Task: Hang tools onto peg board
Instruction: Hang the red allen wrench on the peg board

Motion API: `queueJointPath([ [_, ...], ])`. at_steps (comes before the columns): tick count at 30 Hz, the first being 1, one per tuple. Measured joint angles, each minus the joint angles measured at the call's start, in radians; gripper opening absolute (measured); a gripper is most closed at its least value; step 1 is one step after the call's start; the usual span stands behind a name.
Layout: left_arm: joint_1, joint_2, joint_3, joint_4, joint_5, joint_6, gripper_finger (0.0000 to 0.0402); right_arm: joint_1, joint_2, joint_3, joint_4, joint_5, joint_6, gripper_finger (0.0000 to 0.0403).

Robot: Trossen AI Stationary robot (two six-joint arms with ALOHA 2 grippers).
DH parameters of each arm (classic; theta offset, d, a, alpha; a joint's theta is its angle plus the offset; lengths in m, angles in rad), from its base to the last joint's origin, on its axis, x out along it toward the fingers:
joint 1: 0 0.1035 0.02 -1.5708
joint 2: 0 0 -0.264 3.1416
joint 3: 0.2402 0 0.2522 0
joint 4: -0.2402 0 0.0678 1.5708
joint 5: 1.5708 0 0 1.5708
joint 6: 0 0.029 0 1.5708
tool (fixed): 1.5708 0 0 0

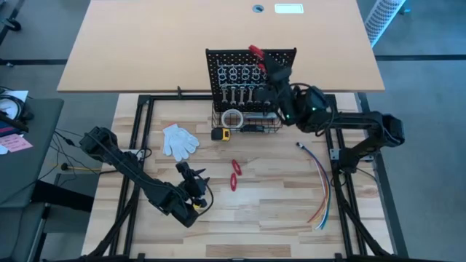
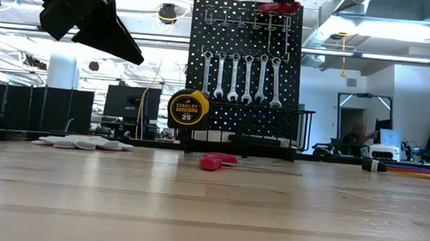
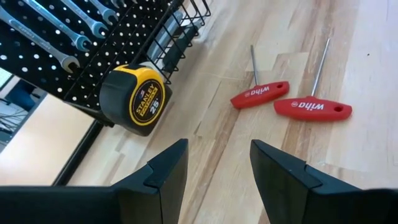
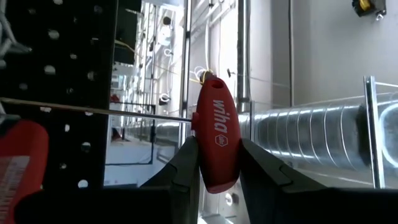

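2 red T-handle tools (image 1: 234,175) are lying mid-frame on the table (image 1: 277,211) in the high view. I'm holding the R gripper (image 4: 216,163) at the peg board (image 1: 218,62) top, clamping a 3rd red-handled tool (image 4: 217,140). 6 wrenches (image 2: 233,77) are hanging on the board. L gripper (image 3: 216,163) is hovering lower left w/ fingers apart, grasping nothing.

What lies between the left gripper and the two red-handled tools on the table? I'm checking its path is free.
Nothing: in the left wrist view only bare wood separates the open left gripper from the two red-handled tools; the tape measure sits off to one side.
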Motion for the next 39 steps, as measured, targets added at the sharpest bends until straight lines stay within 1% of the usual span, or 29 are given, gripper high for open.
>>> queueJointPath([
  [6, 0.0, 0.0, 0.0, 0.005, 0.0, -0.001, 0.017, 0.006, -0.007, 0.0, 0.007, 0.016, -0.014, 0.0088],
  [13, 0.0, 0.0, 0.0, 0.004, 0.0, -0.002, 0.017, 0.01, -0.01, 0.0, -0.003, 0.064, -0.02, 0.0088],
  [21, 0.0, 0.0, 0.0, 0.017, 0.0, 0.0, 0.017, 0.009, -0.01, 0.0, -0.141, 0.084, 0.088, 0.0089],
  [26, 0.0, 0.0, 0.0, 0.019, 0.0, 0.004, 0.017, 0.009, -0.01, 0.0, -0.244, 0.116, 0.158, 0.0118],
  [30, 0.0, 0.0, 0.0, 0.019, 0.0, 0.004, 0.017, 0.009, -0.01, 0.0, -0.267, 0.122, 0.181, 0.0138],
  [39, 0.0, 0.0, 0.0, 0.019, 0.0, 0.003, 0.017, 0.009, -0.01, 0.0, -0.266, 0.128, 0.182, 0.0149],
])
